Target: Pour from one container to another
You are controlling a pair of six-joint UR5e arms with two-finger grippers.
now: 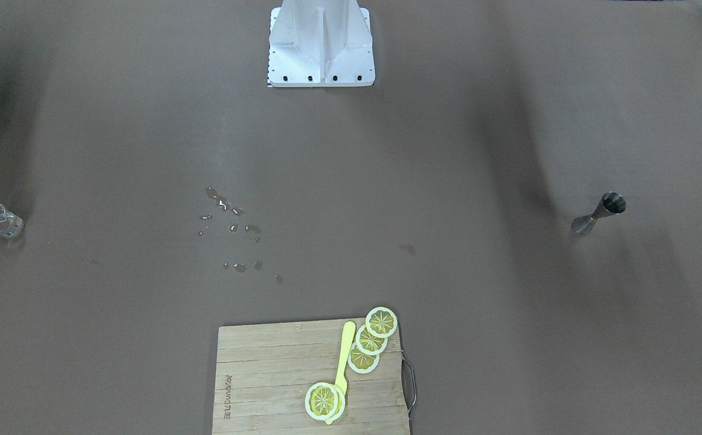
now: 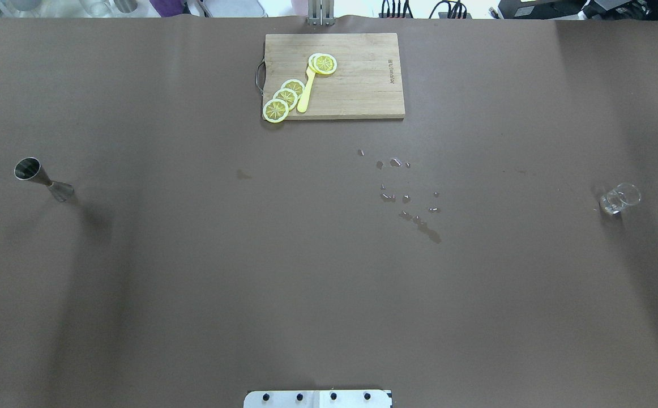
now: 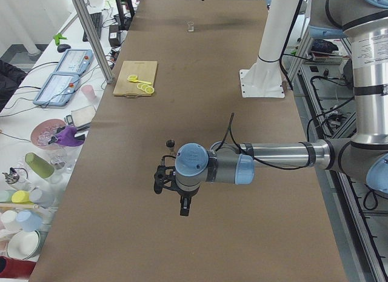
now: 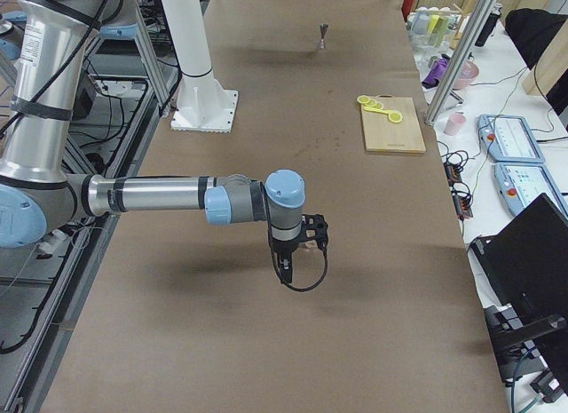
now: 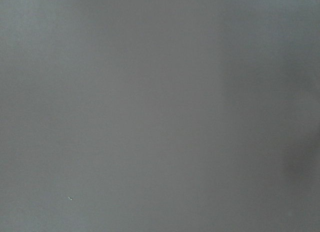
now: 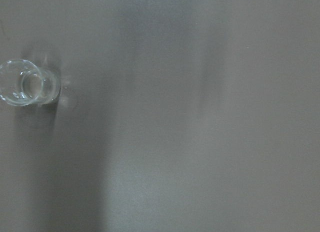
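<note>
A steel jigger (image 2: 43, 178) stands upright on the brown table on my left side, also seen as the jigger (image 1: 600, 212). A small clear glass (image 2: 619, 198) stands far off on my right side, and the right wrist view catches the glass (image 6: 25, 82) from above at its left edge. My left gripper (image 3: 162, 180) hangs above the table. My right gripper (image 4: 312, 232) hovers over the table's right part. Both show only in the side views, so I cannot tell whether they are open or shut. Neither touches a container.
A wooden cutting board (image 2: 357, 85) with lemon slices (image 2: 286, 97) and a yellow utensil (image 2: 305, 96) lies at the far edge. Spilt droplets (image 2: 408, 195) dot the table right of centre. The robot's base plate (image 1: 321, 57) sits at the near edge.
</note>
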